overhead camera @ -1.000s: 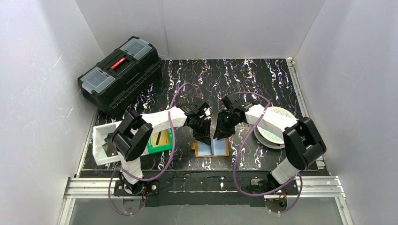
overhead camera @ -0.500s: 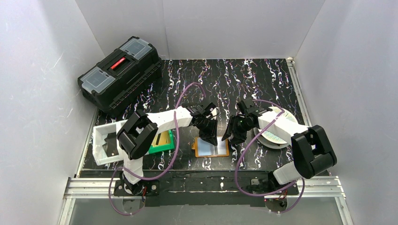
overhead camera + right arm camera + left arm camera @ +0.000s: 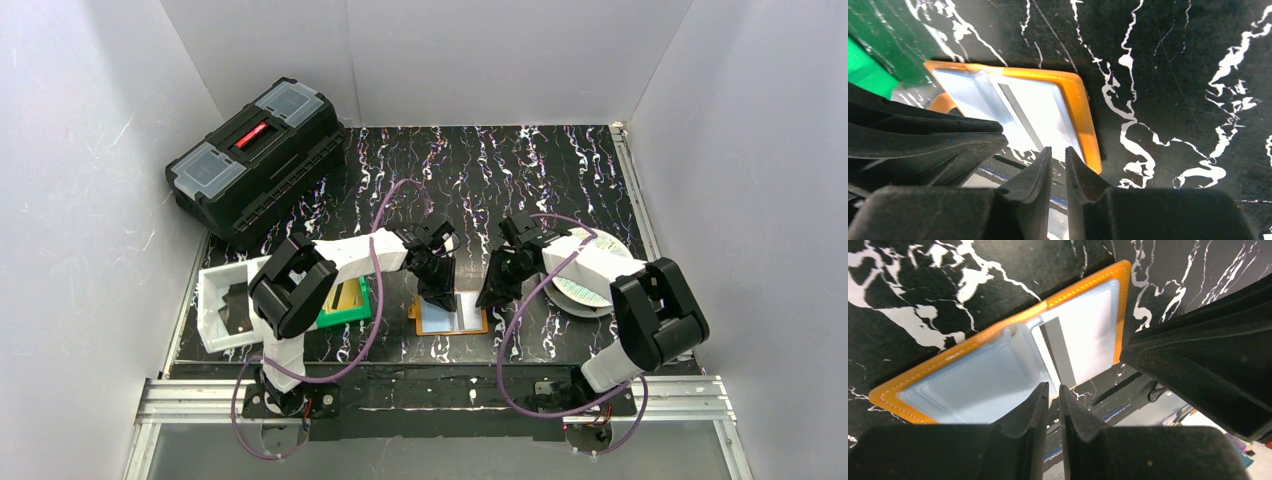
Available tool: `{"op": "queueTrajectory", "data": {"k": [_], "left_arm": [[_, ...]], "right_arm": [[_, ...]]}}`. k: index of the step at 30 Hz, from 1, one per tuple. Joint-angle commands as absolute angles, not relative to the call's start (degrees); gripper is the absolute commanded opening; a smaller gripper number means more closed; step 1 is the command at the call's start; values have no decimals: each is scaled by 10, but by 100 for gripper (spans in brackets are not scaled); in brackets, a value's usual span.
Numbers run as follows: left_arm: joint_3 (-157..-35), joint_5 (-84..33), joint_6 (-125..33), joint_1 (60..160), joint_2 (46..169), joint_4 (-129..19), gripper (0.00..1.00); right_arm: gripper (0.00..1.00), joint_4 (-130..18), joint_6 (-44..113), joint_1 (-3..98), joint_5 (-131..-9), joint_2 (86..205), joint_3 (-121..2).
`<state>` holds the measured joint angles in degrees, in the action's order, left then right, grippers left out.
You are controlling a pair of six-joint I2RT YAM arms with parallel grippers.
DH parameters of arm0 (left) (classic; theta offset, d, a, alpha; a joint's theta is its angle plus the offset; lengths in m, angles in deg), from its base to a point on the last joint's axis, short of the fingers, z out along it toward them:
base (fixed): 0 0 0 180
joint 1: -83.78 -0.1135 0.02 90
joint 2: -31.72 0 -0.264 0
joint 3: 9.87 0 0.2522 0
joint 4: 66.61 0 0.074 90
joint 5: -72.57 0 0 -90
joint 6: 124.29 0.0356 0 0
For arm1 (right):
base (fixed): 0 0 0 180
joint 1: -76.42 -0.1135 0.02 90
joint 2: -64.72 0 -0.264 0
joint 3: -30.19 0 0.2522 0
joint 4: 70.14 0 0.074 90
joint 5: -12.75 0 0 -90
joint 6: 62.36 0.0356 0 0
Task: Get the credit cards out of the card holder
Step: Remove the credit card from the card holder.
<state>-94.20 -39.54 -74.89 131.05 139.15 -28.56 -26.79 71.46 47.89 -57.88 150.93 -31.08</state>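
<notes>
**One card left in the pocket, and it will not come easily**

The card holder (image 3: 1088, 282) lies spread open and flat on the worktop, close to its near edge, between my two wrists. Under the clear film of its right-hand pocket sits a pale card (image 3: 1083, 335) with a grey stripe, its inner edge beside the centre fold.

My left jaws hang over the near edge of the holder at the fold, all but pressed together, with a thin slit between them and nothing in it. My right jaws hover near the holder's right rim, slightly wider open and equally empty.

I judge the card to be light, stiff and slick, too thin to pinch anywhere but at an exposed edge. The film looks soft and snug, so it will probably drag on the card. The holder itself seems light enough to slide or lift with it. I would pin the orange rim with one pair and nip the card's edge at the fold with the other, drawing it out flat, not upward.
</notes>
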Motion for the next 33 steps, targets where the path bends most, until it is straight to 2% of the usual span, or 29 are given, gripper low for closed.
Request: {"op": "queueTrajectory", "data": {"k": [1, 12, 25, 27, 33], "left_arm": [[-914, -420, -764, 1291, 1381, -320, 14], [-859, -471, -791, 1268, 1388, -411, 15], [-816, -514, -822, 1253, 1378, -496, 15], [-810, -521, -830, 1253, 1377, -510, 14], [-798, -530, -847, 1249, 1369, -525, 0]], "right_arm": [[21, -273, 700, 469, -595, 1539, -334], [11, -271, 690, 456, -608, 1591, -342], [9, -264, 687, 441, -609, 1625, -358], [9, -265, 687, 441, -610, 1627, -358], [8, -264, 689, 441, -613, 1630, -356]]}}
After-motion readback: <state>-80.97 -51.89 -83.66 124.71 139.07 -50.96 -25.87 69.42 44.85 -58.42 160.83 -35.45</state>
